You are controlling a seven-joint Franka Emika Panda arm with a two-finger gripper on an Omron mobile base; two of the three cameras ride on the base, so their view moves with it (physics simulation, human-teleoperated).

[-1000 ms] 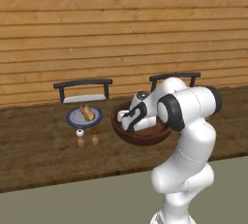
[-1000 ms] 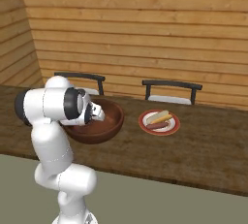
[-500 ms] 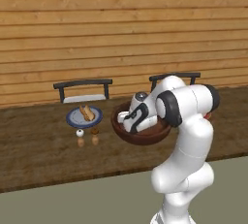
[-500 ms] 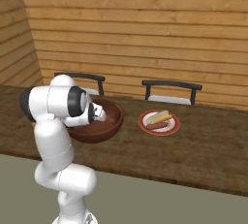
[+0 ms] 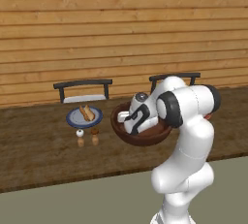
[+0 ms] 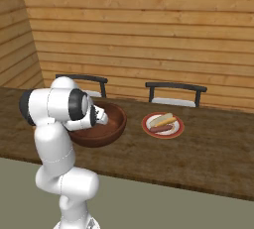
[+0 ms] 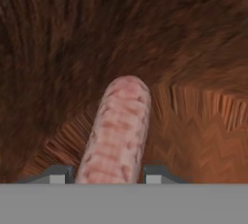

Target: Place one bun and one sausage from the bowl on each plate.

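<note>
- Left of centre in the left base view sat the blue-rimmed plate (image 5: 84,118), holding food;
- At centre, the gripper (image 7: 105,173) pinched a sausage (image 7: 117,131) inside the bowl (image 5: 140,136);
- The red-rimmed plate (image 6: 163,126) lay centre-right in the right base view.

No text, label, brand, number or sign can be read anywhere: the wooden wall, the counter, the plates and the bowl all carry no readable markings.
</note>
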